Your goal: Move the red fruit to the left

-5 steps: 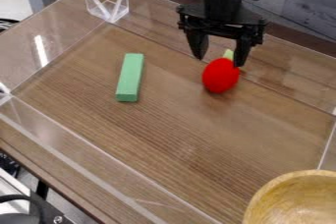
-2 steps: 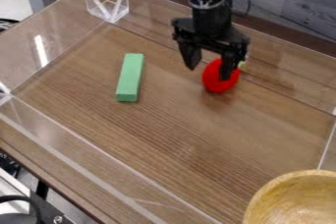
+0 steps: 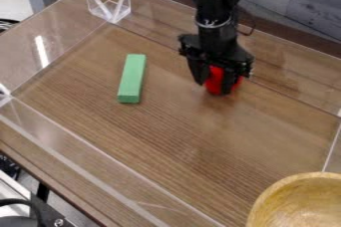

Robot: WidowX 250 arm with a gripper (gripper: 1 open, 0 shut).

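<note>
The red strawberry [image 3: 222,85] is bracketed low between the fingers [image 3: 220,80] on the tabletop [image 3: 173,141], apparently being grasped, though whether they grip is unclear; a firm closure seems needed before leftward transport.

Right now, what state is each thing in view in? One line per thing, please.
Pincer: lowered around the toy strawberry; whether it has a firm grip cannot be told.
Red toy strawberry: on the table, partly hidden by the pincer.
Green rectangular block: lying flat, untouched, apart from the pincer.
Clear angular object: standing at the table's far edge.
Yellow rounded object: cut off by the picture's edge.
</note>
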